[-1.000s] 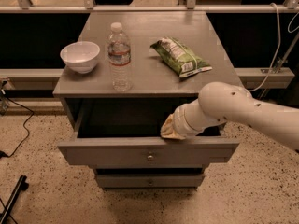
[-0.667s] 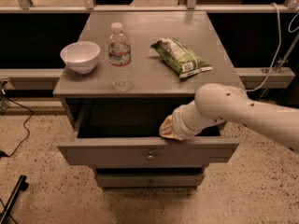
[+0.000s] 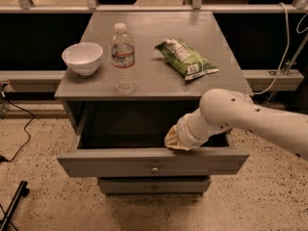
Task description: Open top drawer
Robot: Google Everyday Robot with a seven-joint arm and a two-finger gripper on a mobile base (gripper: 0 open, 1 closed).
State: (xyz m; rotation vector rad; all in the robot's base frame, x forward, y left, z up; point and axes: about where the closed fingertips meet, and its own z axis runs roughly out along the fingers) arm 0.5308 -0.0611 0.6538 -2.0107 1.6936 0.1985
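The top drawer (image 3: 120,161) is a grey wooden drawer with a long flat front and a small round metal knob (image 3: 155,169) at its centre. It stands pulled out from the grey cabinet, its dark inside showing. My gripper (image 3: 174,139) is at the end of the white arm (image 3: 240,117) that comes in from the right. It sits at the upper edge of the drawer front, right of centre, reaching into the drawer. A lower drawer (image 3: 154,186) shows below, closed.
On the cabinet top (image 3: 154,76) stand a white bowl (image 3: 83,57) at the left, a clear water bottle (image 3: 123,57) near the front, and a green snack bag (image 3: 186,58) at the right. Cables lie on the speckled floor at the left. A rail runs behind.
The arm and gripper have shifted slightly. The drawer is pulled out a little further than before.
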